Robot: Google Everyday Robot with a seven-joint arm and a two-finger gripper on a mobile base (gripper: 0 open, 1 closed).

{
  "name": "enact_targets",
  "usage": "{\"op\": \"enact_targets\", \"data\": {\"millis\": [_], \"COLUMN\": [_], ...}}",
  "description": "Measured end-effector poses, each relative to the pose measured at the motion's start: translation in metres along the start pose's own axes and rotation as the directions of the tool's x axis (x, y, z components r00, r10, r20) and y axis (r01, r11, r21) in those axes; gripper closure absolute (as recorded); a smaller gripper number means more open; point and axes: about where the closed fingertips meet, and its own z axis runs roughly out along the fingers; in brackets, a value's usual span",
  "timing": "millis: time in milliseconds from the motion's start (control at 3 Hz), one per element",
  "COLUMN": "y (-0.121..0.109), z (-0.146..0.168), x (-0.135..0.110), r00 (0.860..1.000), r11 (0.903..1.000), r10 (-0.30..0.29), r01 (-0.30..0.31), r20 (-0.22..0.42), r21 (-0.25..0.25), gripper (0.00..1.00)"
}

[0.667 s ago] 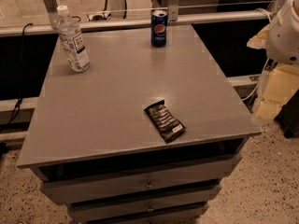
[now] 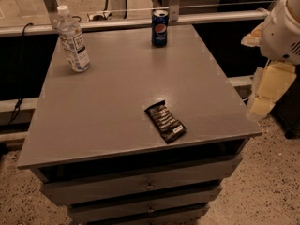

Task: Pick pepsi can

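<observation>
The pepsi can (image 2: 160, 28) is dark blue with a silver top rim and a round red-white-blue logo. It stands upright at the far edge of the grey table top (image 2: 117, 93), right of the middle. My gripper (image 2: 265, 92) hangs off the table's right side on the white arm (image 2: 283, 29). It is well to the right of the can and nearer the camera, and touches nothing.
A clear plastic bottle with a white label (image 2: 73, 39) stands at the far left of the table. A flat dark snack wrapper (image 2: 165, 122) lies near the front edge. Drawers (image 2: 145, 186) sit below the top. A metal rail (image 2: 140, 21) runs behind the table.
The arm and gripper have shifted very slightly at the right edge. The can, bottle and wrapper have not moved.
</observation>
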Motion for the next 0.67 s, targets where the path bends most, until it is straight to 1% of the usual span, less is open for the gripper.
{"op": "enact_targets", "data": {"millis": [333,667], "y": [-0.037,-0.087], "z": [0.02,0.049], "x": [-0.007,-0.014], "r00": [0.999,0.994], "r11": [0.9996,0.9974], "r10": [0.004,0.042], "r01": [-0.005,-0.047], "r20": [0.044,0.098], "r21": [0.027,0.055], "gripper": [0.0,0.0]}}
